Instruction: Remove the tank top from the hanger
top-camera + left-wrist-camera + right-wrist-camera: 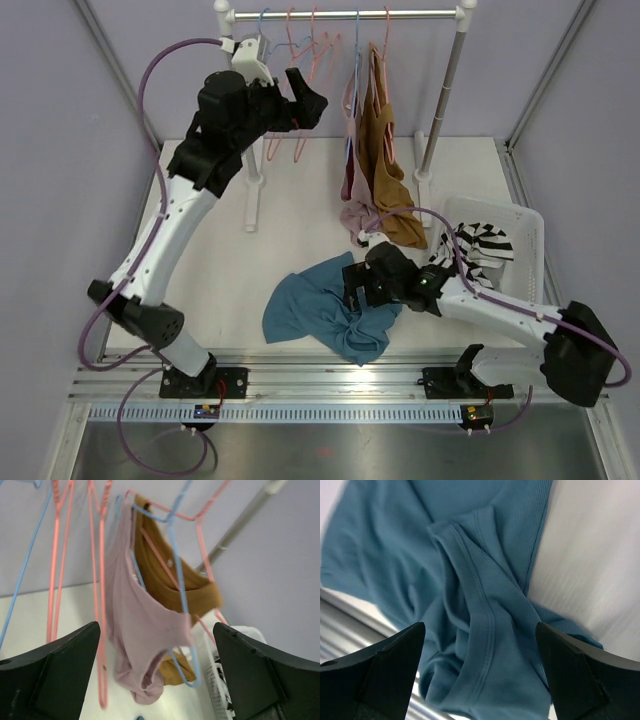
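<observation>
1. Top view: My left pincer (305,100) is up high in the upper middle of the frame, just left of the clothes on the rail (345,14).
   - Its two fingers are spread apart and it has hold of nothing.
   - Some empty hangers (300,60) hang right beside it.
   - A pink top (353,200) and a brown top (385,160) hang from the rail and touch each other.
   - A blue tank top (315,310) lies crumpled on the table (230,290), low in the middle of the frame. It is not on any hanger.
   - My right pincer (350,288) is down over the right side of it.
   - On the right there is a white basket (530,240) with a striped cloth (482,243) in it.
2. Left wrist view: The left fingers (55,675) sit far apart in the bottom corners, with nothing held between them.
   - Past them, in the middle of the frame, the pink top hangs on a blue hanger (182,600).
   - The brown top is just behind it on a pink hanger (175,513).
3. Right wrist view: The right fingers (380,675) are wide open in the bottom corners and grip nothing.
   - The blue tank top fills most of the frame under them, bunched in folds.
   - Bare white table shows at the upper right.
   - I cannot tell if the fingers touch the cloth.
</observation>
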Robot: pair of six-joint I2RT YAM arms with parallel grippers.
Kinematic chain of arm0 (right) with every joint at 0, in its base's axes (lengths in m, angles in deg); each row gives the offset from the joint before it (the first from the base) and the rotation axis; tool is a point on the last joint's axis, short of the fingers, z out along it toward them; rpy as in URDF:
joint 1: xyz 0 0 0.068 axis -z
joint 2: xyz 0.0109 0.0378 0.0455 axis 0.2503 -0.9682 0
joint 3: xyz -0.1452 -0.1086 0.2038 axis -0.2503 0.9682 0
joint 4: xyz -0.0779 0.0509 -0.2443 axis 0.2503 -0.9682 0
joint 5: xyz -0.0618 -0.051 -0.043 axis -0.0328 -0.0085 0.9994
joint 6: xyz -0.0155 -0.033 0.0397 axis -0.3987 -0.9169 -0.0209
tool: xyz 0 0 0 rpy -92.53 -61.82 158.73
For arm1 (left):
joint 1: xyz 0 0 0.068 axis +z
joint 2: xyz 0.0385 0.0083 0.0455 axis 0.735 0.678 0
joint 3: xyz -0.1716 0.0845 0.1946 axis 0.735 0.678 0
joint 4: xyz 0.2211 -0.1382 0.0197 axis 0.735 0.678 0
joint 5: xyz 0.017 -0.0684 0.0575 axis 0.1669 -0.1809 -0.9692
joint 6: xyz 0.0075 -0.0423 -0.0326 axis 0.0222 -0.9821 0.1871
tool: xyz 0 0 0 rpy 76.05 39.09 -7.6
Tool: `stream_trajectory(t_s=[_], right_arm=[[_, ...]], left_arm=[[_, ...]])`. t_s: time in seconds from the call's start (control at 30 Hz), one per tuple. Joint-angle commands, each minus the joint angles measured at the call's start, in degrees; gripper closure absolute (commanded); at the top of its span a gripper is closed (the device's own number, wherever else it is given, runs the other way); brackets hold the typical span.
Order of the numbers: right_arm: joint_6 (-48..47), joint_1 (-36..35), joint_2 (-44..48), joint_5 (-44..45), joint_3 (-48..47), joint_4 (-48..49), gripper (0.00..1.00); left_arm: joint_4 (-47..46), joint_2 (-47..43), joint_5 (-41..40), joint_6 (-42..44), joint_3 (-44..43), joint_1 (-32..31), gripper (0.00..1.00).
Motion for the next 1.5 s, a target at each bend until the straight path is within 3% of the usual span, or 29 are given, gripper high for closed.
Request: stream_trajectory(t_s=[0.0,0.17,0.27,0.3,0.4,0.43,0.47,0.6,0.8,0.97,1.17,1.3,1.33,1.47], right_arm=[[1.82,-4.31,-7.98,10.13,-4.49,0.17,0.00],[3.66,-8.53,-18.00,12.69,-7.74,-0.89,0.01],[4.71,-10.38,-24.50,15.85,-9.50,-2.90,0.16],[5.42,-10.55,-26.43,17.08,-9.68,-2.91,0.33],[5.60,-10.56,-27.07,17.09,-9.33,-1.25,0.66],[5.34,-10.64,-26.55,17.01,-9.33,-0.98,0.89],[5.16,-10.56,-25.84,17.18,-9.50,-1.59,1.00],[4.55,-10.64,-15.75,21.55,-11.52,-6.86,1.00],[3.49,-10.29,0.60,34.46,-18.90,-21.88,1.00],[0.25,-8.54,5.62,44.59,-34.09,-36.88,1.00],[-4.22,2.08,4.58,55.93,-50.36,-49.14,1.00],[-11.43,15.17,5.71,54.11,-48.28,-43.89,1.00],[-13.19,21.81,6.15,52.44,-47.48,-41.17,1.00],[-13.74,34.95,5.72,33.23,-41.60,-33.78,1.00]], left_arm=[[-1.99,-13.50,-3.80,2.37,9.11,-3.07,0.01],[-1.81,-26.86,-9.25,1.23,22.21,-4.48,0.01],[-0.93,-35.13,-10.49,0.35,29.33,-4.66,0.01],[-0.67,-39.59,-10.49,0.26,33.44,-4.66,0.01],[0.82,-46.37,-11.80,-0.27,39.53,-4.66,0.01],[1.52,-50.49,-12.33,-0.44,43.29,-4.66,0.01],[2.31,-52.79,-12.95,-0.62,44.98,-4.66,0.01],[6.36,-61.59,-17.43,0.87,53.07,-4.66,0.01],[16.03,-66.61,-19.89,5.00,55.63,-4.66,0.01],[15.08,-69.68,-25.07,6.94,60.98,-4.66,0.01],[12.25,-72.07,-25.60,8.96,65.65,-2.12,0.01],[11.99,-72.41,-25.43,8.44,66.09,-1.67,0.01],[11.90,-72.85,-25.34,8.17,66.44,-1.32,0.01],[11.90,-73.03,-25.96,7.91,66.44,-0.18,0.01]])
